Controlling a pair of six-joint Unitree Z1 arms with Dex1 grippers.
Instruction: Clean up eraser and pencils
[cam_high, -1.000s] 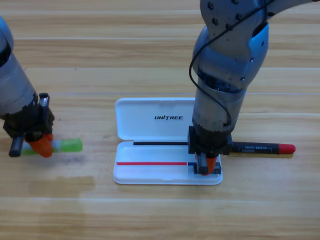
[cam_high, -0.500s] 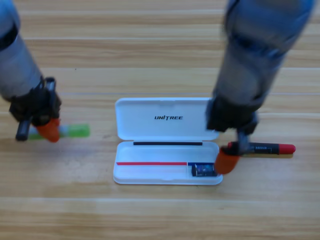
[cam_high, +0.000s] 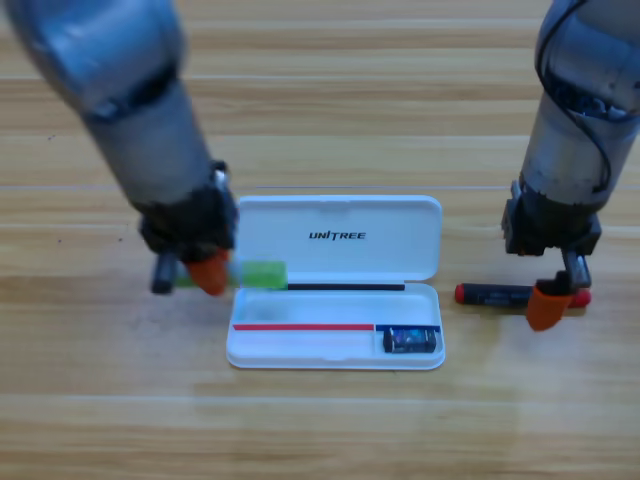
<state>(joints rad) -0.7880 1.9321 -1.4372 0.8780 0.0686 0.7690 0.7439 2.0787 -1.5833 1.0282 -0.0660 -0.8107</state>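
The green pencil (cam_high: 262, 274) hangs level in my left gripper (cam_high: 208, 272), which is shut on its left end; its free end reaches over the left edge of the open white case (cam_high: 340, 215). In the small compartment at the bottom right of the case lies the eraser (cam_high: 410, 340). To the right of the case, the black pencil (cam_high: 497, 294) with red ends rests flat on the table. My right gripper (cam_high: 548, 300) points down over the right part of this pencil and hides it there.
The case lies open at the middle of the wooden table (cam_high: 320, 430), lid toward the back. Both grey arms come down from the top, one at each side of the case.
My left gripper has carried the green pencil right, up to the case's left edge. My right gripper let go of the eraser in the case and moved right, over the black pencil.
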